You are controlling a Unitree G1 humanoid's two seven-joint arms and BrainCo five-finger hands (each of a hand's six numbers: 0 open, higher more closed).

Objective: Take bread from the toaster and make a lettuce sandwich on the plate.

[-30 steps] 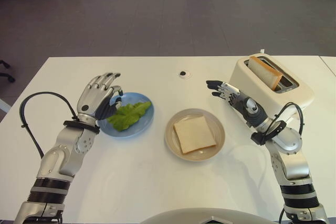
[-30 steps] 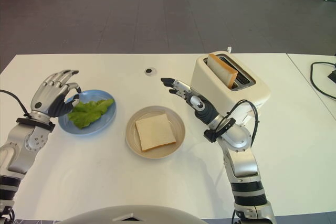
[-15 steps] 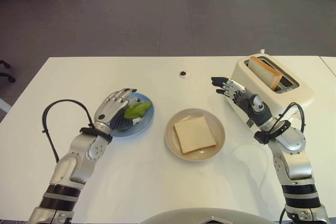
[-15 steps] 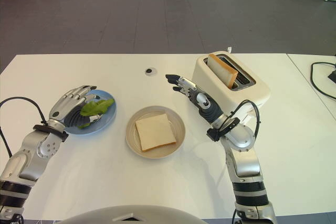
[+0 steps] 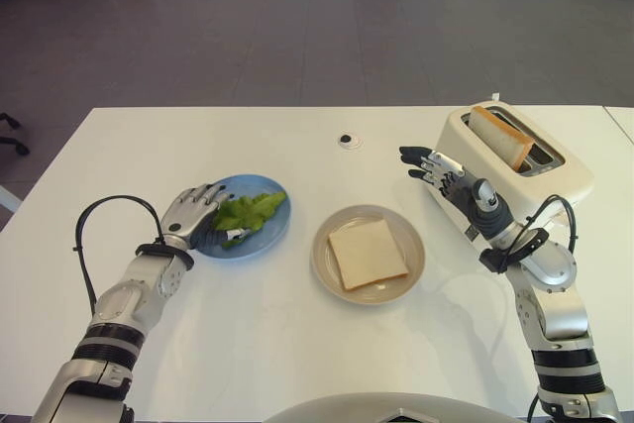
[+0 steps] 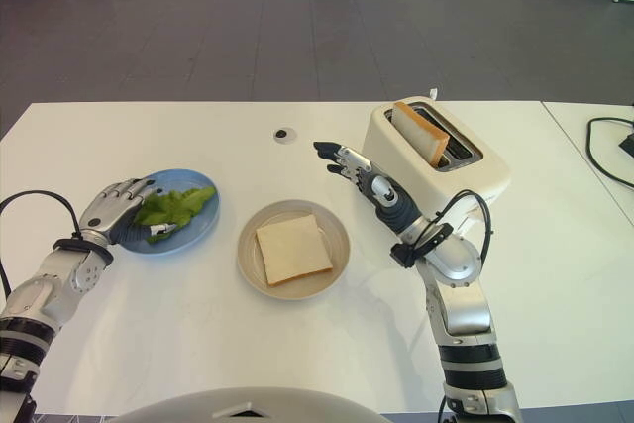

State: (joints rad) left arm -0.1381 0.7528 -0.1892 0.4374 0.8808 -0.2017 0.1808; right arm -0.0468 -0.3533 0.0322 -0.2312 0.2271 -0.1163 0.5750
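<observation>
Green lettuce leaf (image 5: pixel 250 211) lying flat on a blue plate (image 5: pixel 265 238), toward the left edge of the white table (image 5: pixel 277 344), about midway between its far and near edges. At the blue plate's left rim, the left hand (image 5: pixel 193 217), low, fingers curled down over the leaf's left end and thumb tip at the leaf's near side. Whether any pinch on the lettuce yet, and how firm a hold, impossible to tell. Leaf not yet lifted.

Just right of the blue plate, at the table's middle, a beige plate (image 5: pixel 322 263) bearing one slice of bread (image 5: pixel 367 253), flat and bare. Toward the far right corner, a cream toaster (image 5: pixel 555 183) with a second slice (image 5: pixel 498 136) standing up out of a slot. Beside the toaster's left wall, above the table between toaster and beige plate, the right hand (image 5: pixel 458 188), fingers stretched out and slightly apart, holding nothing. Near the far edge, a small dark round fitting (image 5: pixel 345 139).

A second ago, left hand raised and open above the blue plate's left rim. Half a second ago, down over the leaf. Now lower over it. Right hand shifted only a little toward the toaster. Suggests the lettuce step under way: bottom slice placed, leaf due next onto it, toaster slice left for the top. Calls for a gentle lift, with so thin a leaf apt to slip or tear.
</observation>
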